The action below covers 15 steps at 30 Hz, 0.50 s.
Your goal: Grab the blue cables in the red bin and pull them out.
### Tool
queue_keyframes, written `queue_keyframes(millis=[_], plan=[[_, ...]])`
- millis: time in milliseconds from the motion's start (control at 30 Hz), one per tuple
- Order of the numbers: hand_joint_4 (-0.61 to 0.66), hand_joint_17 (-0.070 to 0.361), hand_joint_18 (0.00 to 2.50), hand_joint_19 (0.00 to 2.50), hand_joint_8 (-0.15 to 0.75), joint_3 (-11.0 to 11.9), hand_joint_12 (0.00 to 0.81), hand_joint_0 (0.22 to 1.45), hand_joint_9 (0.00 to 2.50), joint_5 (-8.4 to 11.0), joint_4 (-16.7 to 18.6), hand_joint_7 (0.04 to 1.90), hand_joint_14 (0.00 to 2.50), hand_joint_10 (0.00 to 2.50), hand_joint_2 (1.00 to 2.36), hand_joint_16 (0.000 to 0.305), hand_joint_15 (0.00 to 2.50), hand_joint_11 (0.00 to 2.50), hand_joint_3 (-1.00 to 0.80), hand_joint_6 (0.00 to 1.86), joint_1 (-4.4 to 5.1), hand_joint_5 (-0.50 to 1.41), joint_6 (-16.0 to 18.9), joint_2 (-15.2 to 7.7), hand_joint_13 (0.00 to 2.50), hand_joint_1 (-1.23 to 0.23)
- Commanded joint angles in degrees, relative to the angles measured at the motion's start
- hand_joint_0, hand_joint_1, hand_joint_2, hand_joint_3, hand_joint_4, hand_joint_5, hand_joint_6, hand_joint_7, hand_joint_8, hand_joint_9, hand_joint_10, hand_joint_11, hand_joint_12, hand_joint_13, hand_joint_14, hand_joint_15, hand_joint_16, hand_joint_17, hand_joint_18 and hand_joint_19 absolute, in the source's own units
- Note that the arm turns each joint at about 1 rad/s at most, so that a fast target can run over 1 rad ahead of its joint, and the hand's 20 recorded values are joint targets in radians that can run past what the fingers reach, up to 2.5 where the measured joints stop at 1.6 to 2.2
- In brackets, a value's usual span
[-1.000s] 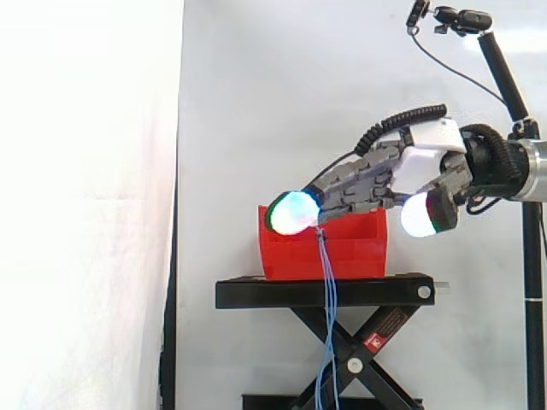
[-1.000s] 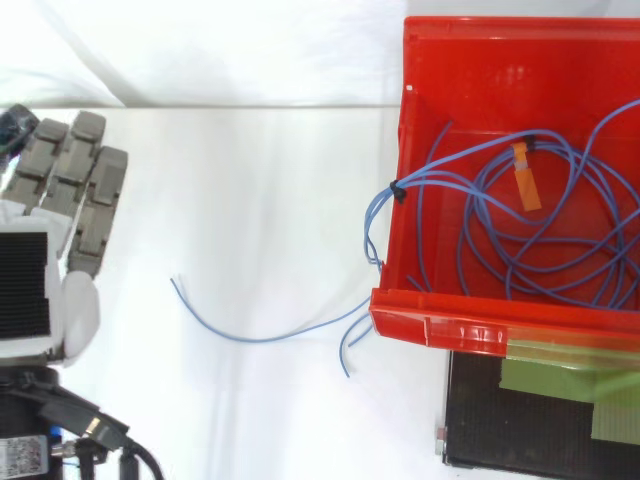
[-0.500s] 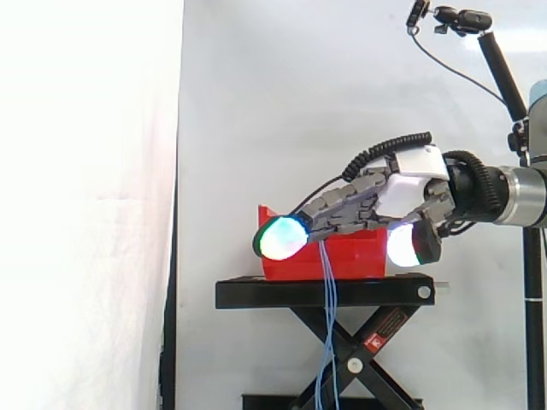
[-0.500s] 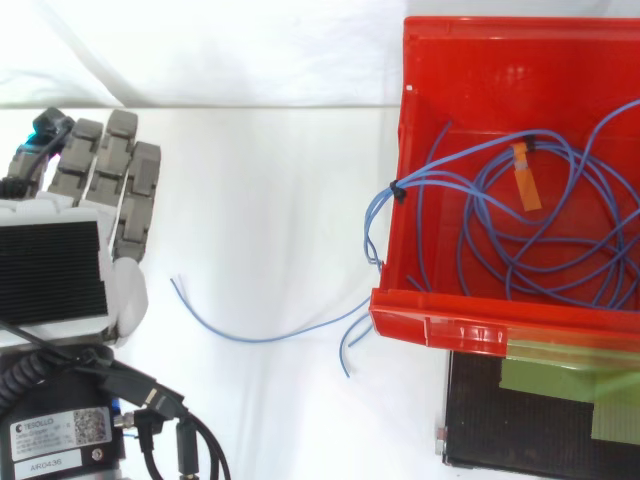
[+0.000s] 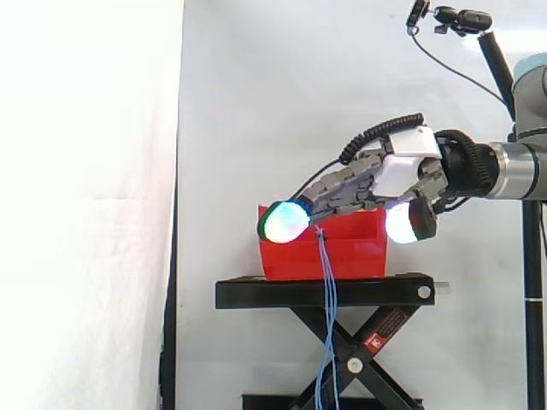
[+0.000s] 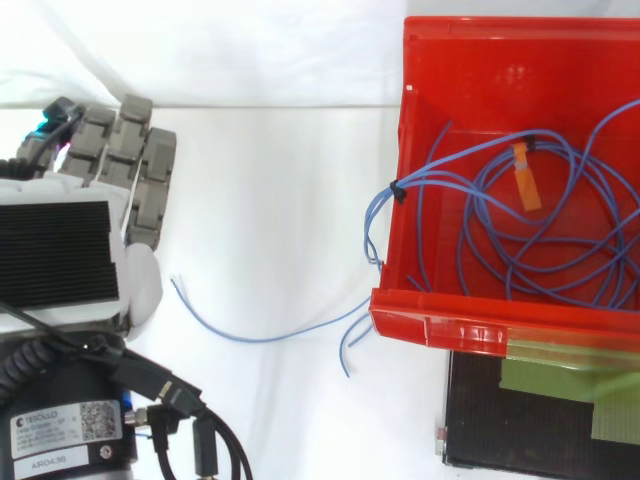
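Note:
Blue cables (image 6: pixel 540 225) lie coiled in the red bin (image 6: pixel 480 320), tied with an orange tag. Some strands hang over the bin's front wall (image 5: pixel 326 282) and trail down past the stand; in the top view their loose ends (image 6: pixel 260 335) show left of the bin. My hand (image 6: pixel 110 190) is well left of the bin in the top view, open with straight fingers and holding nothing. In the side view the hand (image 5: pixel 376 184) hovers just above the bin (image 5: pixel 350 252), one glowing fingertip at the bin's left end.
The bin rests on a black scissor-lift stand (image 5: pixel 325 292). A camera on a black pole (image 5: pixel 504 77) stands at the right. A white curtain hangs behind.
The hand dipped toward the bin and has risen slightly again in the side view. In the top view it has come further into sight, moving up and to the right.

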Motion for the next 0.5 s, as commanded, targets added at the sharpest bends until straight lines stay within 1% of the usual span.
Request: queue_keyframes(millis=[0, 100, 200, 267, 433, 467], plan=[[0.24, 0.135, 0.01, 0.25, 0.273, 0.3, 0.389, 0.70, 0.17, -0.54, -1.2, 0.33, 0.00, 0.01, 1.00, 0.060, 0.08, 0.24, -1.00, 0.01, -0.70, 0.41, -1.5, 0.2, 0.08, -0.85], [0.24, 0.135, 0.01, 0.25, 0.274, 0.3, 0.388, 0.70, 0.17, -1.24, -2.5, 0.33, 0.00, 0.01, 1.00, 0.060, 0.08, 0.24, -1.00, 0.01, -0.96, 0.41, -2.5, 0.0, 0.08, -0.85], [0.24, 0.135, 0.01, 0.25, 0.274, 0.3, 0.388, 0.70, 0.17, -1.24, -2.9, 0.33, 0.00, 0.01, 1.00, 0.060, 0.08, 0.24, -1.00, 0.01, -1.05, 0.41, -2.5, 0.0, 0.08, -0.86], [0.24, 0.135, 0.01, 0.25, 0.273, 0.3, 0.388, 0.70, 0.17, -1.24, -4.2, 0.33, 0.00, 0.01, 1.00, 0.060, 0.08, 0.24, -1.00, 0.01, -1.22, 0.42, -2.5, 0.0, 0.08, -0.86], [0.24, 0.135, 0.07, 0.21, 0.277, 0.3, 0.387, 0.70, 0.22, -0.98, -4.3, 0.32, 0.00, 0.01, 1.00, 0.060, 0.06, 0.21, -1.00, 0.01, -1.40, 0.45, -2.5, 0.0, 0.13, -0.89], [0.24, 0.135, 0.07, 0.21, 0.276, 0.3, 0.387, 0.70, 0.22, -0.98, -4.5, 0.31, 0.00, 0.01, 1.00, 0.060, 0.06, 0.21, -1.00, 0.01, -1.31, 0.45, -2.5, 0.2, 0.13, -0.90]])
